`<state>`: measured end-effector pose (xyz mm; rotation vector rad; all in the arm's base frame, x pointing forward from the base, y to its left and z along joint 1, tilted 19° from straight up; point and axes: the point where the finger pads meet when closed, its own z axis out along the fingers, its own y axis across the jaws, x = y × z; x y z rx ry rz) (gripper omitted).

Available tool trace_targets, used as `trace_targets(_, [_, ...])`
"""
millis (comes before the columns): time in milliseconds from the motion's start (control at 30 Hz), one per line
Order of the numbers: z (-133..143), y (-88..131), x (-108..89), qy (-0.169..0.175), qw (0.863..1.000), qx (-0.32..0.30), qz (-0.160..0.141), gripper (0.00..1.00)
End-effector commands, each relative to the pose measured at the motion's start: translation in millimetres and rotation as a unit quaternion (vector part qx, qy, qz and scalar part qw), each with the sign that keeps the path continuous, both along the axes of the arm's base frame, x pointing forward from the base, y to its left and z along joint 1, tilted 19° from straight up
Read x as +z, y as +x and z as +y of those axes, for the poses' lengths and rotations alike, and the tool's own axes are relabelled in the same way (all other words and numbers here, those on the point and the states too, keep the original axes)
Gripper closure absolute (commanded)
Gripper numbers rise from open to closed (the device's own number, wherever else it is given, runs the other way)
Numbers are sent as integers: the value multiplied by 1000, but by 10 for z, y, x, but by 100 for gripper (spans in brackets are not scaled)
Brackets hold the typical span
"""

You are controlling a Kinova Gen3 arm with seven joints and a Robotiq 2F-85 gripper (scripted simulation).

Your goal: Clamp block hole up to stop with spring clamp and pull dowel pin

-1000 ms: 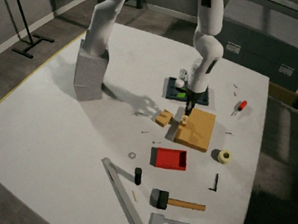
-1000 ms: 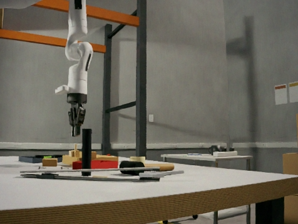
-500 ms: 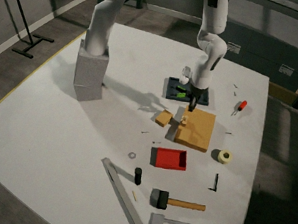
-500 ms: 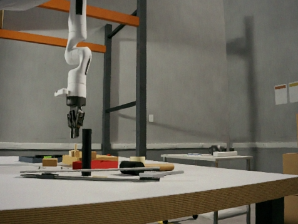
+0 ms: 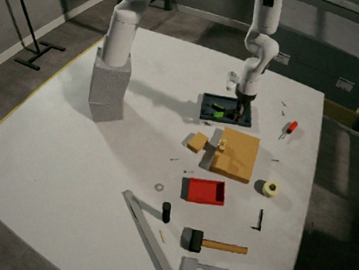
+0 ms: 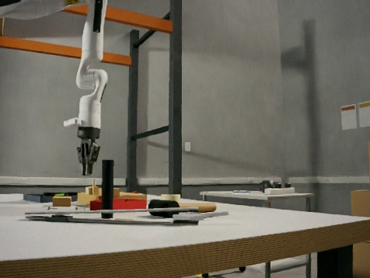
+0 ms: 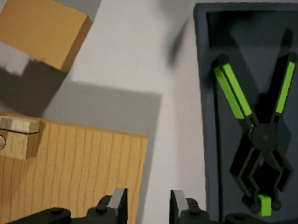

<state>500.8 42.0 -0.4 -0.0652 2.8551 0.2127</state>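
A red open box (image 5: 204,191) sits near the middle of the white tabletop (image 5: 52,168). To its right lies a roll of pale tape (image 5: 271,188), with a thin black L-shaped key (image 5: 259,220) nearer. A red-handled screwdriver (image 5: 289,128) lies farther right. Left of the box rests a metal nut (image 5: 159,187). Near the front edge are a black cylinder (image 5: 166,212) standing upright, a long grey ruler (image 5: 150,236), a black-headed mallet (image 5: 211,244) with a wooden handle and a grey scraper (image 5: 202,267). 3 small screws (image 5: 283,108) lie far right.
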Motion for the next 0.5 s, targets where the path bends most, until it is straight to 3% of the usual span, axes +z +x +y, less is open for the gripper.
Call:
trace_targets(0, [360,50,26,-8,1000,15,-7,66])
trace_targets(467, [898,54,68,-13,999,41,-15,66])
